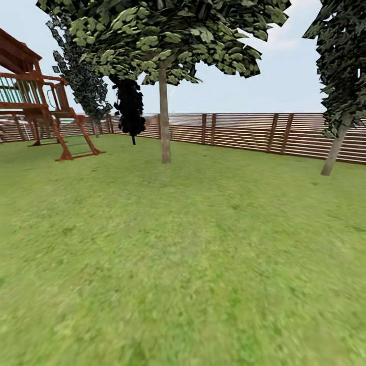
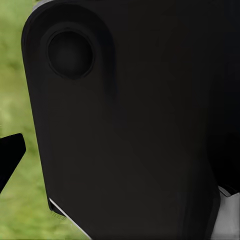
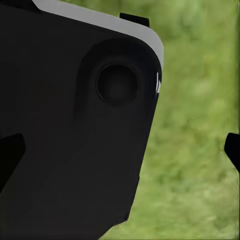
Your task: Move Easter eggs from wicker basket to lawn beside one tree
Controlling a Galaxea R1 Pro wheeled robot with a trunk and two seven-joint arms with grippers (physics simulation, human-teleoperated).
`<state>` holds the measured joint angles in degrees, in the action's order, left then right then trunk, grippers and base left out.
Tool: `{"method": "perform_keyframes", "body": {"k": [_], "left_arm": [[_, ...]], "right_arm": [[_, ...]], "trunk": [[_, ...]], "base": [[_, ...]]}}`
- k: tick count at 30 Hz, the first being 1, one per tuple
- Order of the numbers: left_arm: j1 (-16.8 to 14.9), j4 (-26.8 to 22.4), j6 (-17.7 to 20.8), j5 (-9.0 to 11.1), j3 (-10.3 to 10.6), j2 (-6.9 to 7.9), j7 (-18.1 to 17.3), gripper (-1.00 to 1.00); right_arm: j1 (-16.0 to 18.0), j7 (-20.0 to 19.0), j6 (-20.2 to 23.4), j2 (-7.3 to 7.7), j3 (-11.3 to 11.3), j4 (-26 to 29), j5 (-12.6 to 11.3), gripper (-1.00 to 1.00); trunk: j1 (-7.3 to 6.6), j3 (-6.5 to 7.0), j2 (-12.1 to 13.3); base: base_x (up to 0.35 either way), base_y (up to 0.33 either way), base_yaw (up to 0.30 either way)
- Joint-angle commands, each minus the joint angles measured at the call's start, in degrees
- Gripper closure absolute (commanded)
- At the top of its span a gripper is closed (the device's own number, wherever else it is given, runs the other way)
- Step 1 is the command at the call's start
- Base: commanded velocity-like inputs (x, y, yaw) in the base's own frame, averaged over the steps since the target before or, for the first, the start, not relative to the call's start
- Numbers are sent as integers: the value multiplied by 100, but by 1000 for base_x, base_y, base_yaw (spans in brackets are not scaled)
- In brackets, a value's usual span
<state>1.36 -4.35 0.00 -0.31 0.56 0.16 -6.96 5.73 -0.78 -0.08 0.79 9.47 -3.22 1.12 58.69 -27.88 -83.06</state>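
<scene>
Tree (image 1: pixel 164 122) ahead across lawn (image 1: pixel 183 264), no basket or eggs visible. Best to keep scanning. Gripper states: cannot tell.

Far off from both jaws, out at the yard's edge: a red-brown wooden playset (image 1: pixel 46 109) with a pitched roof, teal railings and a slanted ladder (image 1: pixel 77 143) of green rungs down to the grass. Just beside it, a narrow dark-leaved cone tree (image 1: pixel 81 76). Next to that, a smaller, near-black cone tree (image 1: pixel 129 107), close in front of a brown horizontal-slat fence (image 1: pixel 244 131). Above the fence, pale blue sky (image 1: pixel 284 76) with thin cloud.
</scene>
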Motion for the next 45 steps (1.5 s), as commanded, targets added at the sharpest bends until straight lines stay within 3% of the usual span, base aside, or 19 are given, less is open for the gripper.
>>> {"method": "perform_keyframes", "body": {"k": [1, 28, 45], "left_arm": [[4, -13, 0, -4, 5, 2, -16, -100], [4, -13, 0, -4, 5, 2, -16, -100], [4, -13, 0, -4, 5, 2, -16, -100]], "right_arm": [[8, -9, -1, 0, 29, -12, 11, -100], [8, -4, -1, 0, 29, -12, 11, -100], [8, -1, -1, 0, 29, -12, 11, -100]], "trunk": [[3, -8, -2], [3, -14, -2], [3, -53, -2]], "base": [[334, 0, 230], [335, 0, 26], [335, 0, 166]]}}
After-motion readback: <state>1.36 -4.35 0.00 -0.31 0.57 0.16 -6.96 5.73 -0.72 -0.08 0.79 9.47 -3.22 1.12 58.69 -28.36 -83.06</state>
